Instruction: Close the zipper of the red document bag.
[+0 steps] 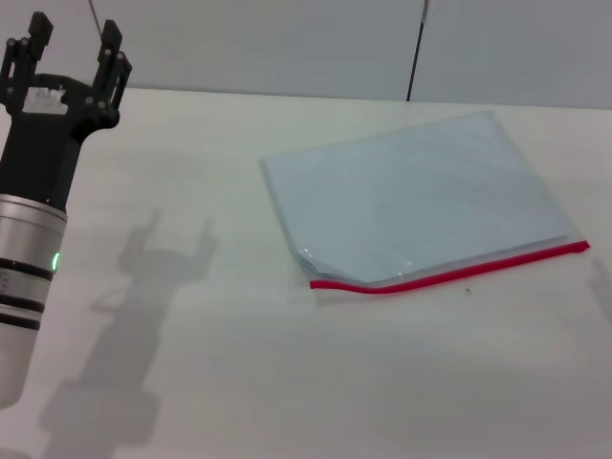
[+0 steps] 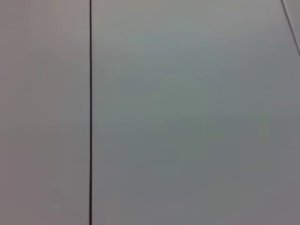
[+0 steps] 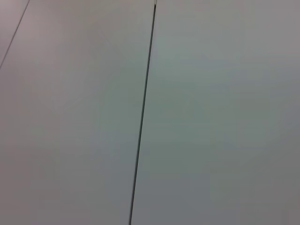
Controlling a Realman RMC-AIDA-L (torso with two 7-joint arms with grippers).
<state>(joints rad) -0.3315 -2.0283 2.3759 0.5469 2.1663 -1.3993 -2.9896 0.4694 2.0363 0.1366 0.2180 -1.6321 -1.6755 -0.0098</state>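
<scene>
The red document bag lies flat on the white table, right of centre in the head view: a translucent pale blue-grey pouch. Its zipper is a thin red strip along the edge nearest me, bowed near its left end. My left gripper is raised at the far left, well away from the bag, open with nothing between its fingers. The right gripper is out of view. Neither wrist view shows the bag or any fingers.
The white table stretches around the bag. A grey wall with a dark vertical seam stands behind the table's far edge. The wrist views show only that wall, with two seams in the left wrist view and two seams in the right.
</scene>
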